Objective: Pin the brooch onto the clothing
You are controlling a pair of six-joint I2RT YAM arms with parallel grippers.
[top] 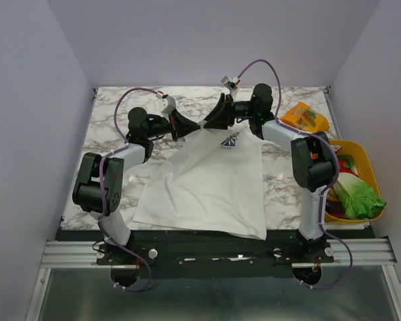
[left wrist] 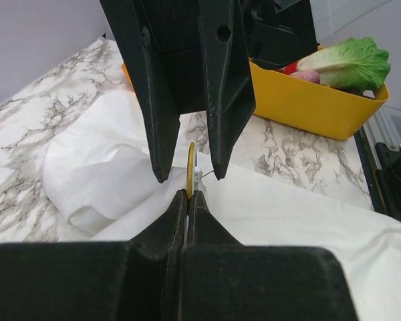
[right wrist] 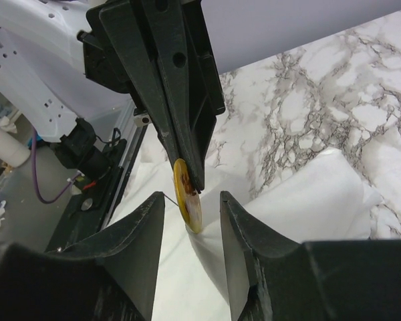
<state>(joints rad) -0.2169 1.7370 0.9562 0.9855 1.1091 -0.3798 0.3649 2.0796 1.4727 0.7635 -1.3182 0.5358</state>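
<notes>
Left wrist view: my left claw (left wrist: 188, 198) is clenched on the brooch (left wrist: 190, 167), holding it edge-on over the white T-shirt (left wrist: 281, 207). My right claw (left wrist: 190, 175) is spread, one finger on each side of the brooch, apparently not gripping it.

Top view: both claws meet at the shirt's 12 o'clock edge, with the emblem (top: 229, 141) at about 4 o'clock from them.

Right wrist view: a thin pin wire (right wrist: 166, 198) juts from the brooch. I cannot tell whether it touches the cloth.

Judgement: the brooch is in hand and in position. Piercing the fabric and fastening are not yet done.
</notes>
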